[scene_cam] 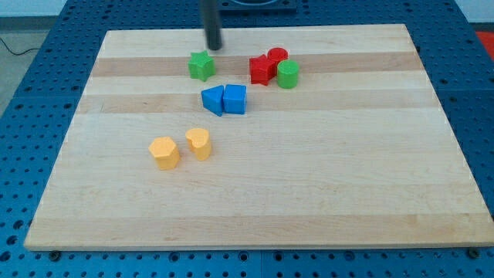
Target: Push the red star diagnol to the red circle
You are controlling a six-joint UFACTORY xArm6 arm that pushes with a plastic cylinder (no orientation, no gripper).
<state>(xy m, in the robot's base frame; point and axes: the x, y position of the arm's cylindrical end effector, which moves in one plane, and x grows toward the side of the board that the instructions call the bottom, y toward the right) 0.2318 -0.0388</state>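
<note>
A red star (260, 69) sits toward the far side of a pale wooden surface (309, 185), touching a red circle (277, 57) just behind it on its right. A green cylinder (288, 75) touches the star's right side. Left of them is a green star (201, 66). My tip (213, 46), a plain rod with no claw, holds nothing and is moving just beyond the green star. Nearer are two touching blue blocks (225, 100), then two yellow blocks (181, 147) slightly apart.
</note>
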